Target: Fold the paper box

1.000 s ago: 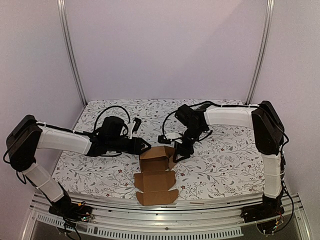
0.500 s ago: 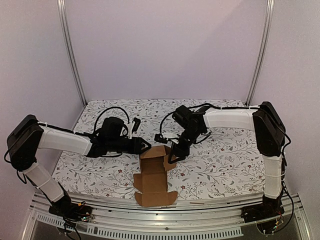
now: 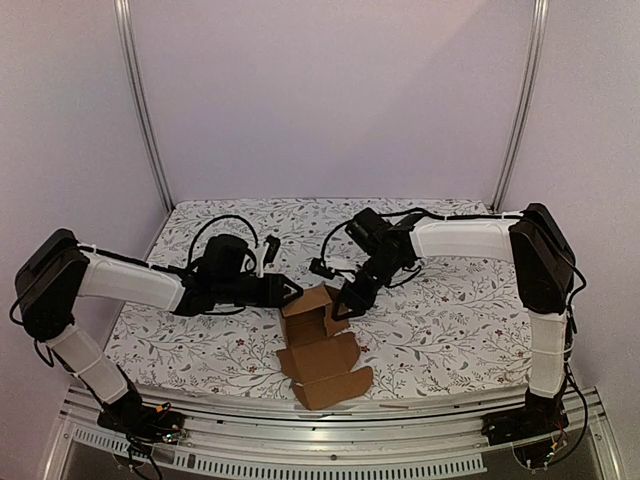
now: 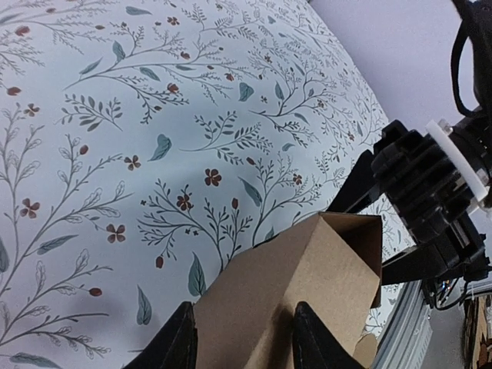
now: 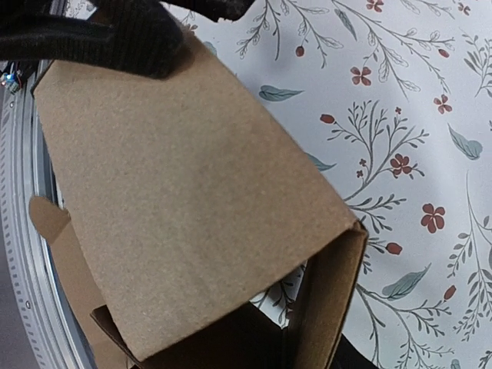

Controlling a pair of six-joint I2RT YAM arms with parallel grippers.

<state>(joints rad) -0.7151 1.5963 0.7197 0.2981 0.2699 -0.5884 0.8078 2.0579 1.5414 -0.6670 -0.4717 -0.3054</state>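
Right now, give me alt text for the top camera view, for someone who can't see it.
A partly folded brown paper box lies on a floral table, its far end raised into walls. The left pincer and right pincer reach that raised end from either side.

Showing plain brown, unprinted, on every panel and flap of the paper box. Carrying a white ground with grey-green leafy sprigs and small dark red flowers on the table cover. Displaying black on the left gripper and the right gripper. Wearing white sleeves with black joints on the left arm and the right arm. Presenting pale lilac on the far wall, silver on the near rail.
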